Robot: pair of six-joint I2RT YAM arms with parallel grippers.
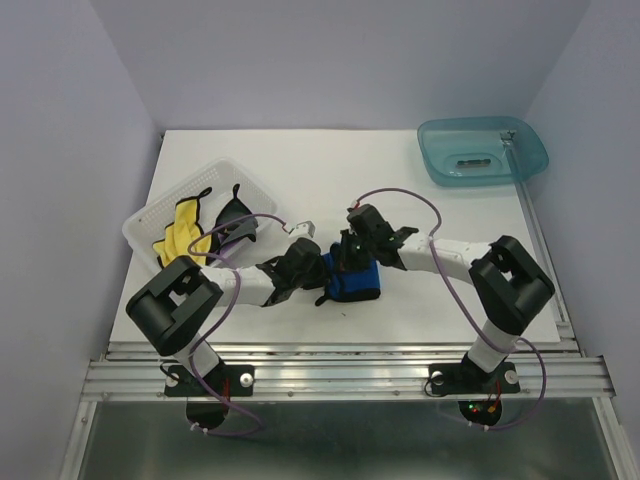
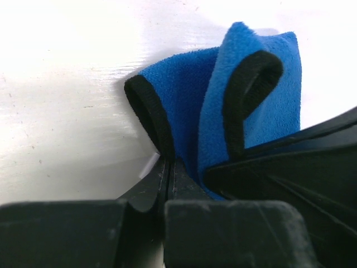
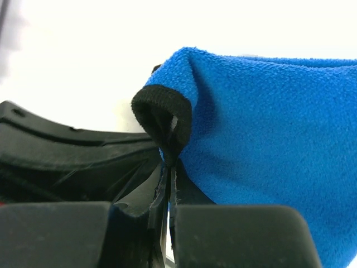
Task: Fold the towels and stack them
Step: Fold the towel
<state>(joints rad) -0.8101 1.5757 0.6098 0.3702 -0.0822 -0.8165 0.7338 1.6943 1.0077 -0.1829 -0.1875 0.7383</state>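
A blue towel (image 1: 357, 280) with black edging lies bunched near the front middle of the white table. My left gripper (image 1: 312, 268) is shut on its left black-edged corner; in the left wrist view the blue towel (image 2: 184, 106) rises from the gripper's (image 2: 168, 167) closed jaws. My right gripper (image 1: 347, 256) is shut on another black-edged corner; in the right wrist view the blue towel (image 3: 268, 123) hangs from the gripper (image 3: 169, 167). The two grippers are close together over the towel. More towels, yellow (image 1: 181, 232) and black (image 1: 234, 213), lie in the white basket (image 1: 150, 212).
The white basket stands at the left of the table. A teal plastic tray (image 1: 483, 152) sits at the back right corner. Walls enclose the table on three sides.
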